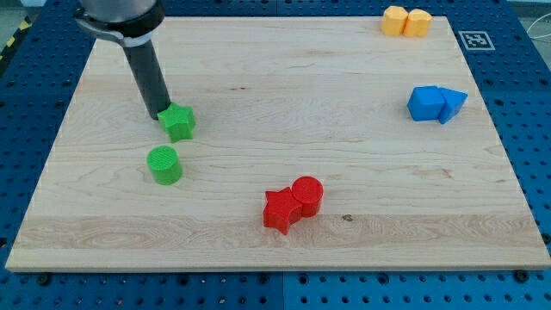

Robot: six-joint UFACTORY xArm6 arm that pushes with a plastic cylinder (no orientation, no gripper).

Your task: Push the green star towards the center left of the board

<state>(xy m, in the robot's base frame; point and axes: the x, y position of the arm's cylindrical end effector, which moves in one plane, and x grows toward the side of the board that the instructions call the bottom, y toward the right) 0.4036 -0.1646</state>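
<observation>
The green star (178,122) sits at the counter's (275,95) left, my tip (161,114) touching its upper-left edge; no pincer shows.

Bright even overhead light, soft short shadows, sharp focus throughout.

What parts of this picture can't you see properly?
- Camera view: the arm above my tip is cut off by the view's top edge.
- Whether my tip touches the green star cannot be told; the rod covers that spot.
- The red star and red cylinder sit so close that their meeting sides are hidden.
- The yellow blocks are too small to tell their shapes.
</observation>
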